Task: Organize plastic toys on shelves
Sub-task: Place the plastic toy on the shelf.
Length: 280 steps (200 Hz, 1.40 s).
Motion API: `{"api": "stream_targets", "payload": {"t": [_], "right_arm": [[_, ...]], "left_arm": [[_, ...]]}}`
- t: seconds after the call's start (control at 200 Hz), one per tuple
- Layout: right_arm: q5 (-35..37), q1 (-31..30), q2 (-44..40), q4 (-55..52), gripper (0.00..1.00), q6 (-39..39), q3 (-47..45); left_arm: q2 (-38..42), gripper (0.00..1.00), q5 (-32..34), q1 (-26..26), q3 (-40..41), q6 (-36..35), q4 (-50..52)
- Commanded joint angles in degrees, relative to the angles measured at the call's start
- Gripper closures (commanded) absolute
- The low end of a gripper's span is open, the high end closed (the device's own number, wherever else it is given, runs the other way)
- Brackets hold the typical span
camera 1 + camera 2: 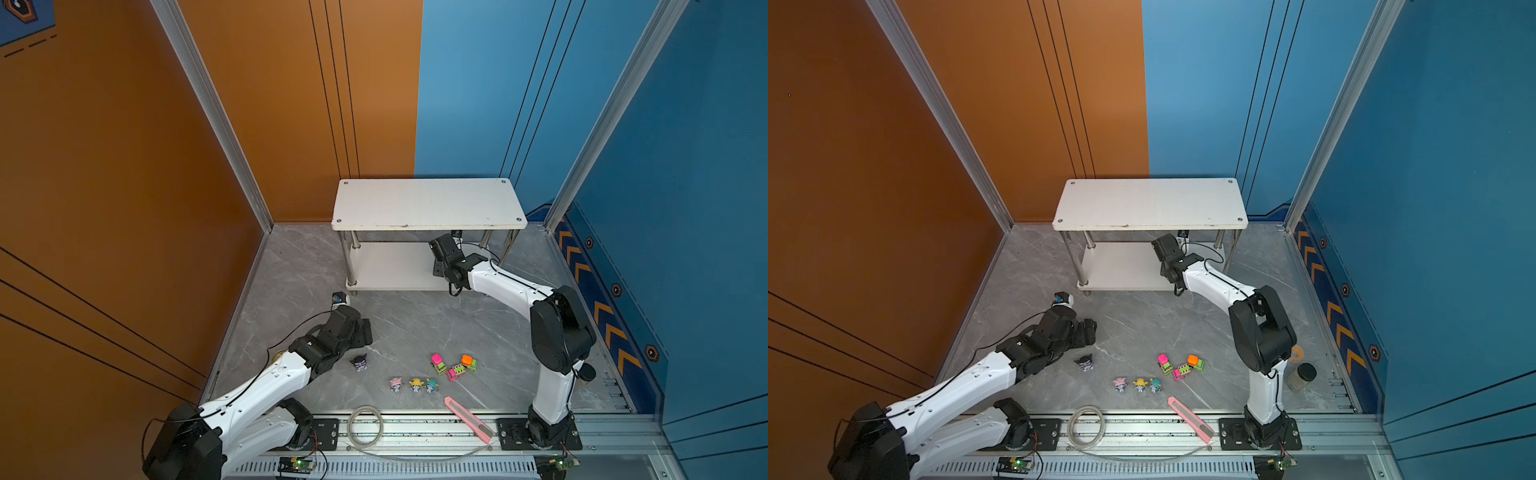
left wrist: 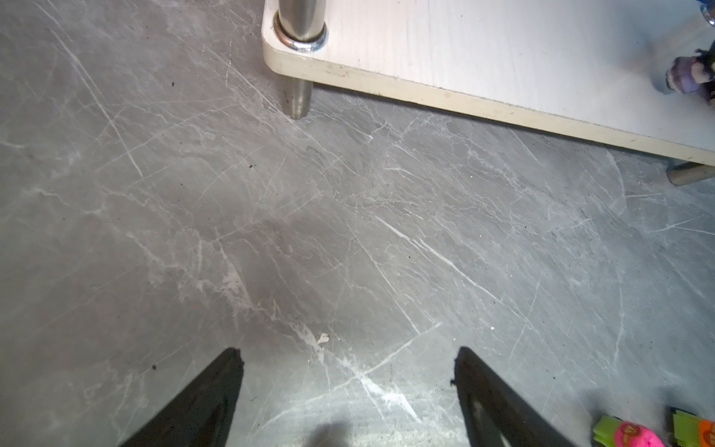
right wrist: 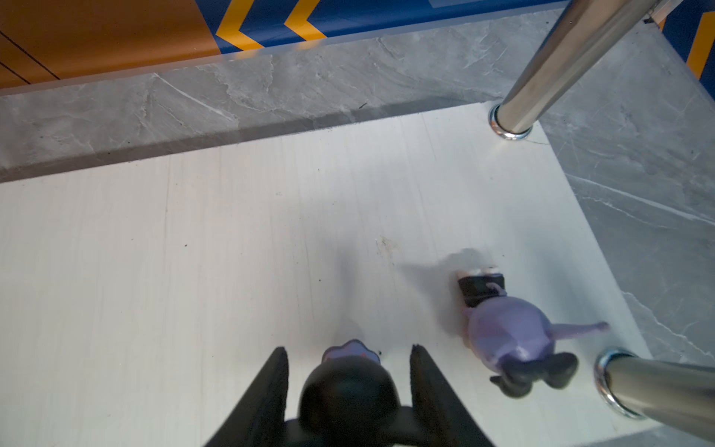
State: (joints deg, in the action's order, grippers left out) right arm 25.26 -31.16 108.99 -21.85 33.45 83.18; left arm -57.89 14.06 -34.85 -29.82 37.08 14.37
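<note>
The shelves (image 1: pixel 428 203) stand at the back, the top board bare. My right gripper (image 3: pixel 348 348) reaches under it over the lower board (image 3: pixel 232 251) and is shut on a black-purple figurine (image 3: pixel 348 391) by its ears. Another black-purple figurine (image 3: pixel 507 336) lies on its side beside it, near a corner leg. A third (image 1: pixel 360 363) stands on the floor by my left arm. My left gripper (image 2: pixel 348 356) hangs open and empty over the floor near the rack's front left leg. Three neon trucks (image 1: pixel 456 368) and three pastel figurines (image 1: pixel 416 384) sit on the floor in front.
A pink utility knife (image 1: pixel 467 417) and a coil of clear tubing (image 1: pixel 365 424) lie at the front rail. A dark-lidded jar (image 1: pixel 1302 376) stands behind the right arm's base. Chrome legs (image 3: pixel 561 65) stand to the right of the right gripper. Orange and blue walls close in the floor.
</note>
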Motion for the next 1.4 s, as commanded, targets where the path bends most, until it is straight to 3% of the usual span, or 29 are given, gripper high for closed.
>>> {"api": "stream_targets", "payload": {"t": [0.0, 1.397], "right_arm": [[-0.9, 0.8, 1.0, 0.0, 0.67, 1.1, 2.4], [-3.4, 1.8, 6.2, -11.2, 0.63, 1.0, 11.4]], "left_arm": [[-0.6, 0.13, -0.8, 0.5, -1.5, -0.9, 0.2], [-2.1, 0.12, -1.1, 0.4, -0.9, -0.3, -1.6]]}}
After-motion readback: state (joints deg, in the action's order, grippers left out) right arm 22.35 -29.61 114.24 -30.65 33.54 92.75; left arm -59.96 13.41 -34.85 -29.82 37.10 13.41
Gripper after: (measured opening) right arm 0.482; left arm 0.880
